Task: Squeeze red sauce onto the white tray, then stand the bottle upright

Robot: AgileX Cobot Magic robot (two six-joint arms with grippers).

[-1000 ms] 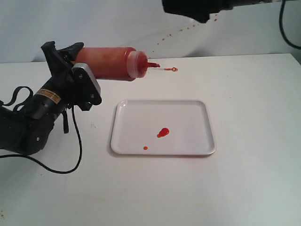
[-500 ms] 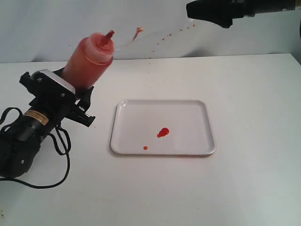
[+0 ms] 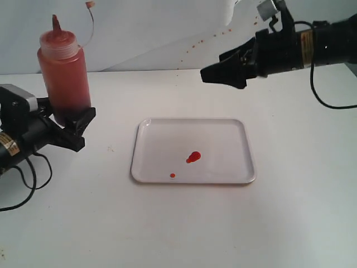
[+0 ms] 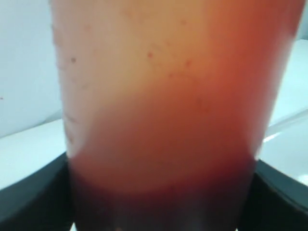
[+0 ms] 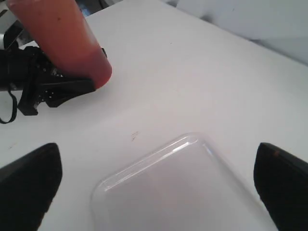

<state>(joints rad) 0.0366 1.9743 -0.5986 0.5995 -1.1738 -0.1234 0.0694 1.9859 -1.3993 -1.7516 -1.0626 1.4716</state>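
My left jaws clamp the bottle upright, beside the tray holding the sauce; right jaws hang apart. If I release before its base meets the counter, it could topple.

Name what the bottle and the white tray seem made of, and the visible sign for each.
The bottle: likely translucent plastic, since the red contents show through its wall. The white tray: probably smooth glossy plastic, judging by highlights along its rounded rim.
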